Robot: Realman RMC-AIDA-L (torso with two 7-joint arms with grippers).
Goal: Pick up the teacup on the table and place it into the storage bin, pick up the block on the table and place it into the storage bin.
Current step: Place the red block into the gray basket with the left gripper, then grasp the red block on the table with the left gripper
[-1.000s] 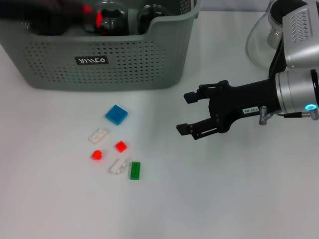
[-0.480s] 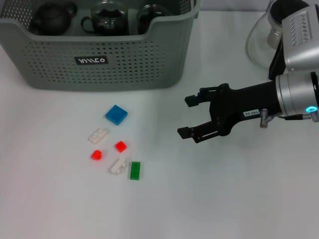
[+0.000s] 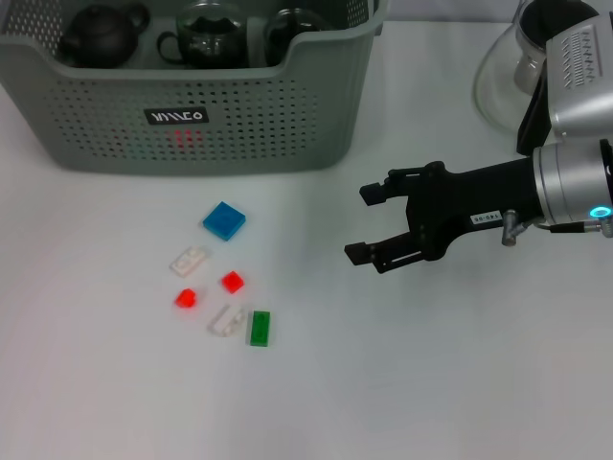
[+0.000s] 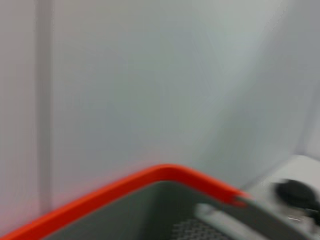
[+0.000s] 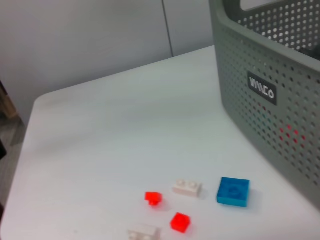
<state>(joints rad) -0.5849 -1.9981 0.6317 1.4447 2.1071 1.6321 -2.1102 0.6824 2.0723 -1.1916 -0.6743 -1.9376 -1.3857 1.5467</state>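
- Right gripper [image 3: 369,222] is hovering over bare white table [image 3: 431,383], black fingers spread wide, gripping nothing, reaching in from my right and pointing at the blocks.
- I'm seeing it sitting a shade further right and lower than a second ago, barely creeping.
- Left gripper isn't showing on head cam now; the dark blur over the bin a second ago is gone.
- Storage bin [image 3: 316,105] is sitting at the back left: grey-green perforated plastic, black label [image 3: 174,116].
- Inside it I'm seeing a dark teapot [image 3: 101,36] and two glass teacups [image 3: 206,36].
- Blocks are lying loose in front of the bin: flat blue square [image 3: 223,220], two white studded plates [image 3: 189,259], two small red pieces [image 3: 231,282], green plate [image 3: 260,328].
- Clear glass jug [image 3: 503,81] is standing at the back right.
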